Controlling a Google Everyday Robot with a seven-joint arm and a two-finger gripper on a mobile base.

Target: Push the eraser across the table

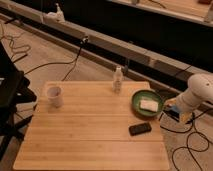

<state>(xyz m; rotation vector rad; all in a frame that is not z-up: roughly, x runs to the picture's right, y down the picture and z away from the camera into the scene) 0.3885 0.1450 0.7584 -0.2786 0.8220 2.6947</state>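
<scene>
Inspection of the work area found the eraser, a small dark block, lying flat on the table in its near right part, close to the right edge. It was apart from the green bowl, which stood just beyond it on the far side. The bowl held a pale object that could not be identified.

The claw hung at the end of the white arm, off the right edge of the table and beside the bowl. It was not in contact with the eraser. The claw was part open, and nothing was seen held in it.

Governing relation: the eraser lay to the left of the claw and somewhat nearer. Its long axis ran roughly left to right, with the right end tilted slightly toward the far side. Only one arm was present, so which one should reach was not in question.

Judgement: the push had not begun. The claw would need to come in low behind the eraser's right end and drive it left across the open boards. A push along the long axis risks the block slewing aside.

Other items were a white cup at the far left and a small bottle at the far centre. Both stood well apart from the likely path.
</scene>
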